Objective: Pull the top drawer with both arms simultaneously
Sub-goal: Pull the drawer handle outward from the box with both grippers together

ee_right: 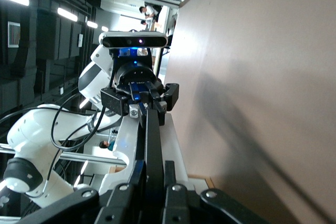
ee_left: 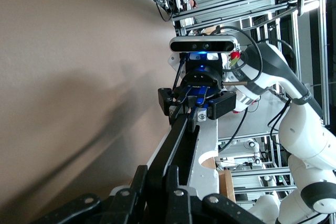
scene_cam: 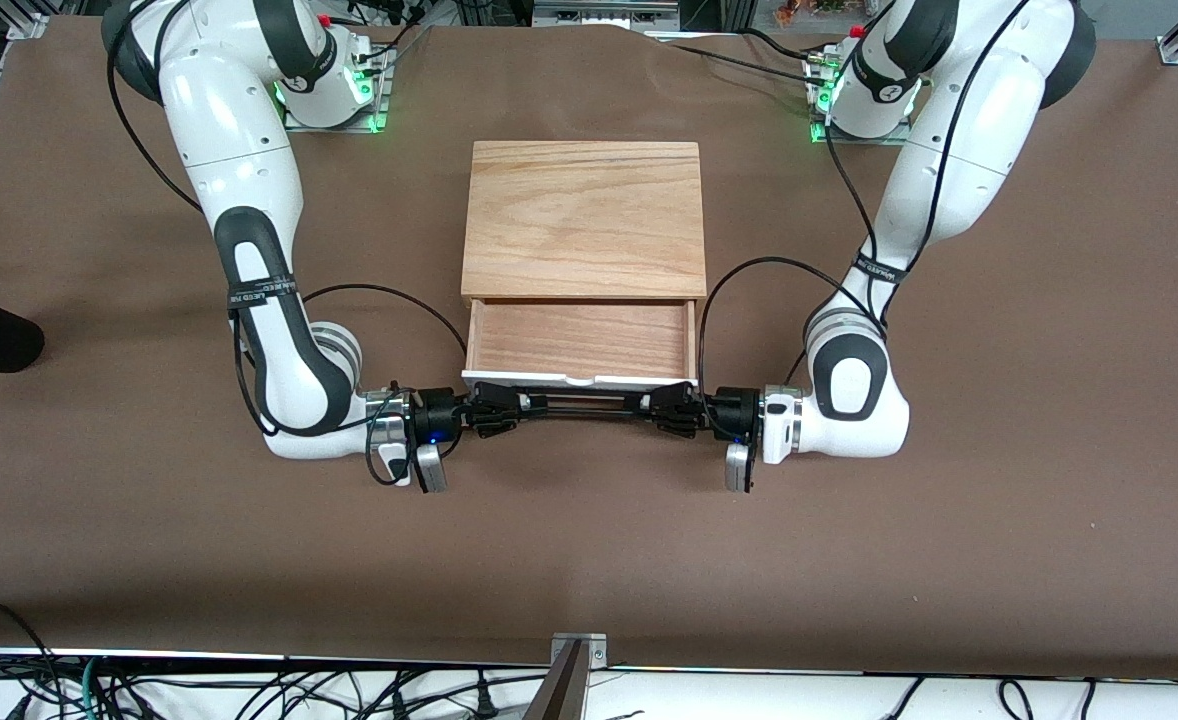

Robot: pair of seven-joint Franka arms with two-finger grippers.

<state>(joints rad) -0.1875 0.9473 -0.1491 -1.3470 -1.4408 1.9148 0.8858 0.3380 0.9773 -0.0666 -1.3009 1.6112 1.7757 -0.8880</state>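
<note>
The left arm's black two-finger hand is closed around the thin black wire handle of the white-fronted drawer. At the handle's other end, the right arm's black hand grips it too, above the brown surface.

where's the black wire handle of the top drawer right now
In the front view the black wire handle runs along the top drawer's white front, clamped between the right gripper and left gripper.
</note>
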